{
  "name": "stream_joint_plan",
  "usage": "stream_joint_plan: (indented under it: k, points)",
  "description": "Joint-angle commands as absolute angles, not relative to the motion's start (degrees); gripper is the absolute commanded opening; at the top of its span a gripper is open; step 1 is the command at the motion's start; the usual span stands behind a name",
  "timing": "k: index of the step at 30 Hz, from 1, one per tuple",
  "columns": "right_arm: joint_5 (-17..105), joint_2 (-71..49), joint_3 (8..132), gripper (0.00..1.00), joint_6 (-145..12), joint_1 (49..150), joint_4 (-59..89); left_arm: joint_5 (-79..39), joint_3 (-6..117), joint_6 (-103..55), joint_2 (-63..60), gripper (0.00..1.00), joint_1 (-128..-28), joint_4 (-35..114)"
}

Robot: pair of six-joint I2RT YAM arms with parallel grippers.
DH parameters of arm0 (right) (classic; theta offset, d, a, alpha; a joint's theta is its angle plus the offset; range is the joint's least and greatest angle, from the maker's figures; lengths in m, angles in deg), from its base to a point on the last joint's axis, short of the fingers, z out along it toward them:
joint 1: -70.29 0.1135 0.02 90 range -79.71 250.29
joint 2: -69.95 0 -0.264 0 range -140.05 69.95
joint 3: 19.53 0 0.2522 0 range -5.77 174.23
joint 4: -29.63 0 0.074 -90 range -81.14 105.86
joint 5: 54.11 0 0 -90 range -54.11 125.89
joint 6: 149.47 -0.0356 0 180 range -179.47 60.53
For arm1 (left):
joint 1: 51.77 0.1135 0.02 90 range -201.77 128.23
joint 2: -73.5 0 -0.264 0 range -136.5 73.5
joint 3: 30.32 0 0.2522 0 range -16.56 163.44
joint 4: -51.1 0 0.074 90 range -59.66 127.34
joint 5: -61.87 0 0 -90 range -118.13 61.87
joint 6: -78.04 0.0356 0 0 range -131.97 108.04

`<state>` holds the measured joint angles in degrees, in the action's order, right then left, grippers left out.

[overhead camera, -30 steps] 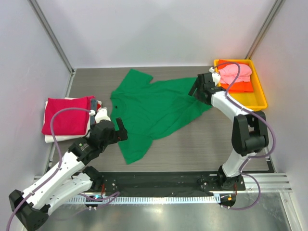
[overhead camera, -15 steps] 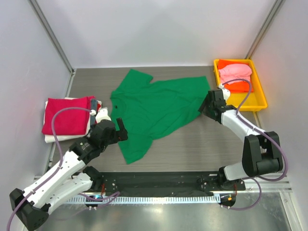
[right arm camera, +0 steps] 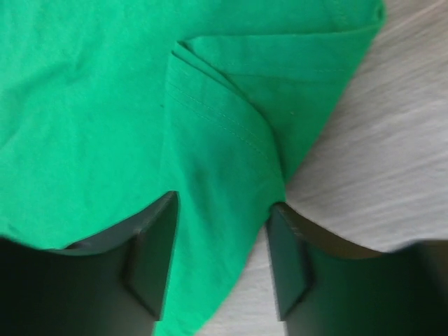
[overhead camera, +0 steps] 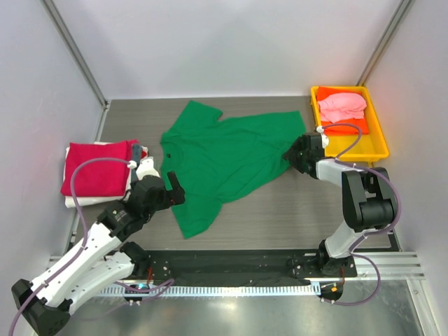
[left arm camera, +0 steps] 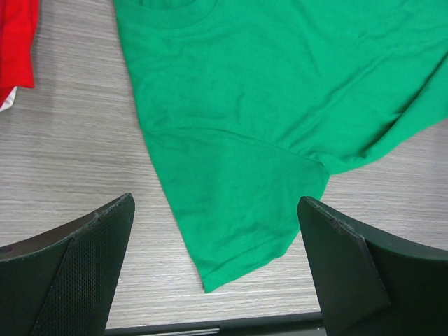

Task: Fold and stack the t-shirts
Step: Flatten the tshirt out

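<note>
cloth is spread but not yet folded: the green shirt (overhead camera: pixel 227 157) lies flat on the desk (overhead camera: pixel 294 217), collar toward your left jaws, hem toward your right jaws. you are at the first step on this one, taking hold before the opening fold.

your right jaws are down at the hem corner, part-open, one finger (right arm camera: pixel 150 259) either side of a doubled-over ridge of hem. the cloth sits between them but does not look pinched. your left jaws are wide open and hold nothing, hovering over the near sleeve (left arm camera: pixel 245 231), with the collar just beyond them.

outward of your left jaws sits the pile of folded shirts (overhead camera: pixel 96 168), crimson on top, white showing under it. behind your right jaws, the tray (overhead camera: pixel 378 143) holds a pink shirt (overhead camera: pixel 341 105) over an orange shirt (overhead camera: pixel 348 127).

next, by my reading, close the right jaws on that hem corner and check you have both layers, not only the turned-over flap. bring the left jaws down onto the sleeve or shoulder edge so both sides lift together. cloth this soft will likely drag and bunch if one side moves alone.
</note>
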<state>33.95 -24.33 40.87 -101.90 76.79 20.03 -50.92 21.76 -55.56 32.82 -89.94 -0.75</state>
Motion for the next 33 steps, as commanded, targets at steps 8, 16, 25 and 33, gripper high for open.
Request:
stream_joint_plan:
  k: [8, 16, 25, 33]
  points:
    - [29.0, -23.4, 39.8, 0.46, -102.5, 76.5, 28.4, -52.4, 23.5, -56.1, 33.6, 1.00, -89.7, -1.6]
    - [26.4, -23.8, 42.2, 0.66, -101.0, 76.5, 25.6, -51.7, 23.6, -56.1, 31.9, 1.00, -89.7, -1.0]
    - [25.6, -24.7, 42.7, 0.52, -101.7, 74.5, 24.2, -51.9, 23.1, -56.1, 33.0, 1.00, -89.7, -1.1]
    - [26.4, -26.2, 43.4, 0.44, -101.8, 73.5, 25.2, -52.0, 22.9, -56.0, 32.8, 1.00, -89.7, -1.2]
